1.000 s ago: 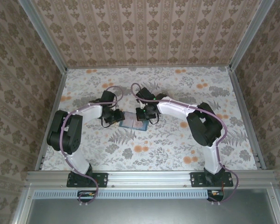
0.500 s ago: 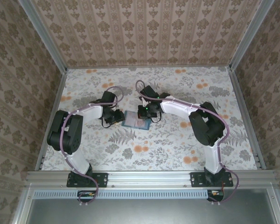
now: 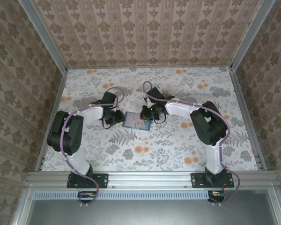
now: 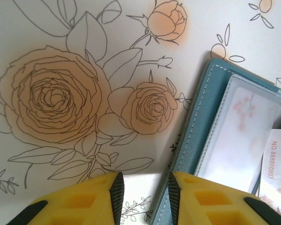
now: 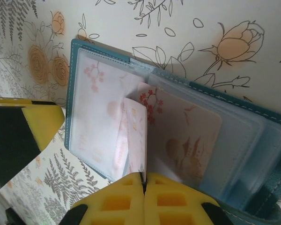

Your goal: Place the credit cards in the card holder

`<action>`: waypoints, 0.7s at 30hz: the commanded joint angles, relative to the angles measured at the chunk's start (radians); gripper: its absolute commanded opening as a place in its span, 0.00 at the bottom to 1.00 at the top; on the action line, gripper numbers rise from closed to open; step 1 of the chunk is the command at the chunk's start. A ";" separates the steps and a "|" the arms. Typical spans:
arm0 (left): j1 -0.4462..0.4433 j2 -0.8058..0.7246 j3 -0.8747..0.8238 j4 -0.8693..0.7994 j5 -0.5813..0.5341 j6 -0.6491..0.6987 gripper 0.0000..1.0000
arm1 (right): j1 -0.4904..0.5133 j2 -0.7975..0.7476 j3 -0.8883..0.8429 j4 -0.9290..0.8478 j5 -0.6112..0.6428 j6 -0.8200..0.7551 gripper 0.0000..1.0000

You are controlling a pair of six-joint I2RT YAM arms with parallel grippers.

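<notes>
- Pressed together, the right pincer [image 5: 144, 179] pinches the lower edge of a pale card [image 5: 135, 136]. The card stands on edge, tilted, over the open holder [image 5: 84, 51], and its lower end sits in the seam between the two yellow pads.
- Slightly spread, the left pincer [image 4: 143, 182] has a narrow gap between its pads with nothing pinched in it, and bare surface shows through the gap. The holder's teal stitched edge runs down just beside one pad.
- Seen from the right wrist, the left pincer sits at the holder's far-side edge, close to it; I cannot tell whether they touch.
- The holder lies open and flat on the surface between the two pincers, with clear sleeves inside its teal border.
- On the left pincer's side, a sleeve shows a blossom card [image 5: 98, 108], pale with pink marks. The sleeve on the other side shows an orange-print card [image 5: 189, 136].
- From the left wrist, the corner of a numbered card [image 4: 277, 164], white with red digits, overlaps the sleeve at the frame edge. I cannot tell whether it is the pinched one.
- The surface [image 3: 178, 145] is white with orange roses and grey ferns, and the holder lies near its middle.
- The left arm [image 3: 68, 133] and right arm [image 3: 206, 124] bend inward from the near rail and meet at the holder.
- Brown patterned walls [image 3: 150, 33] close three sides.
</notes>
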 commanded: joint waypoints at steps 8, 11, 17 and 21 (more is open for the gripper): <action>-0.048 0.058 -0.025 0.015 0.032 -0.028 0.31 | -0.007 0.033 -0.049 0.091 0.008 0.064 0.00; -0.052 0.062 -0.025 0.016 0.032 -0.029 0.31 | -0.009 0.040 -0.068 0.137 0.018 0.081 0.00; -0.057 0.063 -0.029 0.015 0.031 -0.031 0.29 | -0.011 0.038 -0.112 0.221 0.040 0.112 0.00; -0.057 0.066 -0.032 0.019 0.032 -0.031 0.29 | -0.011 0.038 -0.140 0.262 0.053 0.126 0.00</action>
